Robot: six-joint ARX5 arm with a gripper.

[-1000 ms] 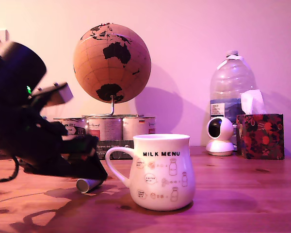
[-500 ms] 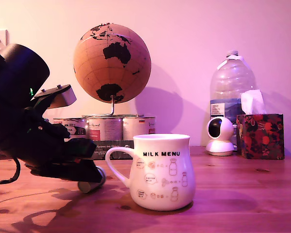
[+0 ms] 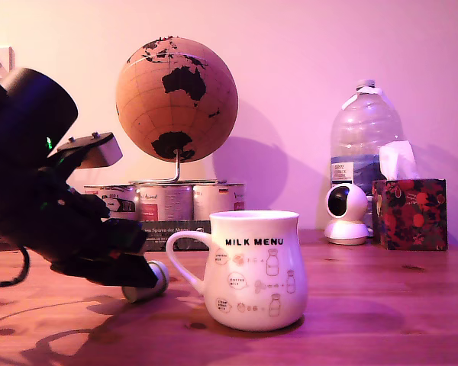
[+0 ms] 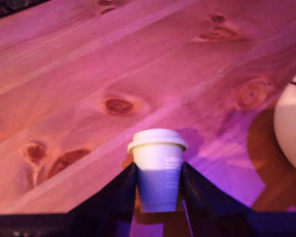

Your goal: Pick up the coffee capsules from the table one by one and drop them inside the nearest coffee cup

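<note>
A small pale coffee capsule point(image 4: 158, 153) with a flat rimmed end sits between my gripper's point(image 4: 158, 173) two dark fingers point(image 4: 121, 192), which are shut on its sides. In the exterior view the capsule point(image 3: 154, 276) pokes out of the black gripper point(image 3: 141, 276), tilted and lying on the wooden table point(image 3: 366, 305), with a shadow under it. The white "MILK MENU" coffee cup point(image 3: 256, 271) stands a short way to the exterior view's right of the capsule, handle toward it. Part of the cup's side point(image 4: 292, 128) shows in the wrist view.
Behind the arm stand three labelled tins point(image 3: 166, 202) on a dark box, with a cork globe point(image 3: 175, 99) on top. At the exterior view's back right are a water bottle point(image 3: 364, 137), a small white camera point(image 3: 345, 213) and a floral tissue box point(image 3: 409, 213).
The capsule lay on the table under the gripper one second ago. The gripper has since closed around it, and the capsule has tilted slightly but stayed in about the same place on the table.
</note>
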